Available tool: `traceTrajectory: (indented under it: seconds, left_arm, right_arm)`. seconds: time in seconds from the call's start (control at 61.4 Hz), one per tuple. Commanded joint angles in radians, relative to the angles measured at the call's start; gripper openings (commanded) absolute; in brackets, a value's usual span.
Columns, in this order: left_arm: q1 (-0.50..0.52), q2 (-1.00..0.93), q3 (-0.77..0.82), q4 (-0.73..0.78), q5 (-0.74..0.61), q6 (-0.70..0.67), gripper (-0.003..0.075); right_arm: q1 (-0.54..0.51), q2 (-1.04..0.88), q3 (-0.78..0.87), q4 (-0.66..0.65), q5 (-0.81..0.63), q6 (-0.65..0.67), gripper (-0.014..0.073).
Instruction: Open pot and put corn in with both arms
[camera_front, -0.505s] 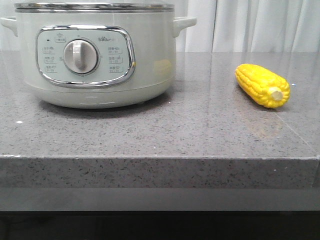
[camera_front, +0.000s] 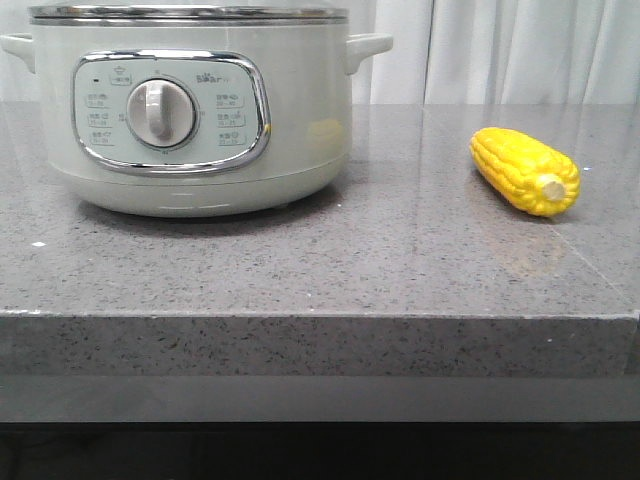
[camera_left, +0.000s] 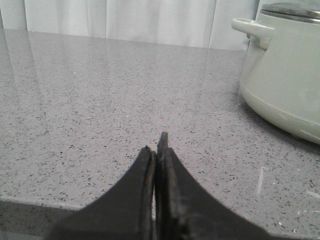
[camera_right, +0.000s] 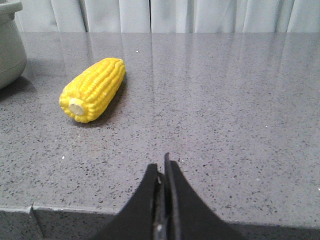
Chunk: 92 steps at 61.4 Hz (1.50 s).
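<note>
Fingers of both our left gripper (camera_left: 156, 150) and right gripper (camera_right: 162, 172) sit pressed together, empty; nothing has moved since: pale grey-green round pot (camera_front: 190, 110) upper left unopened, yellow corn cob (camera_front: 524, 170) untouched at right

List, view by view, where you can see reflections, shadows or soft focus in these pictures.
Front view: the corn casts a faint yellow reflection on the glossy table and a yellow tint on the pot; dark shadow under the pot. Left wrist view: curtain streaks mirror in the table; the shut left tool looks soft. Right wrist view: shadow beside the corn; right tool blurred.

pot (camera_front: 190, 110) lidded, corn (camera_front: 525, 170) lying apart
</note>
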Motion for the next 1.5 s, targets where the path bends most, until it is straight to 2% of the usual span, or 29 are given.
traceTrajectory:
  seconds: [0.0, 0.782, 0.993, 1.14, 1.254, 1.336, 1.482]
  left_arm:
    - [-0.005, -0.021, 0.000, -0.006, -0.088, -0.009, -0.0018]
    - [-0.005, -0.021, 0.000, -0.006, -0.088, -0.009, -0.0018]
    - [-0.005, -0.021, -0.011, -0.006, -0.139, -0.009, -0.0019]
    - [-0.005, -0.014, -0.118, -0.006, -0.071, -0.009, -0.0019]
    - [-0.005, 0.044, -0.261, -0.006, 0.052, -0.009, -0.0019]
    - [-0.005, 0.121, -0.358, -0.006, 0.129, -0.009, -0.0019]
    - [-0.005, 0.289, -0.512, -0.006, 0.145, -0.009, -0.0019]
  right_arm:
    - [-0.005, -0.022, -0.002, -0.008, -0.076, 0.001, -0.0060]
    - [-0.005, -0.022, -0.002, -0.008, -0.076, 0.001, -0.0060]
    - [-0.005, -0.022, -0.004, -0.008, -0.073, 0.001, -0.0060]
    - [-0.005, -0.022, -0.066, -0.008, -0.011, 0.001, -0.0060]
    - [-0.005, 0.008, -0.171, -0.008, 0.052, -0.006, -0.0060]
    - [-0.005, 0.068, -0.271, -0.010, 0.097, -0.008, -0.0060]
    - [-0.005, 0.255, -0.455, -0.011, 0.092, -0.027, -0.0060]
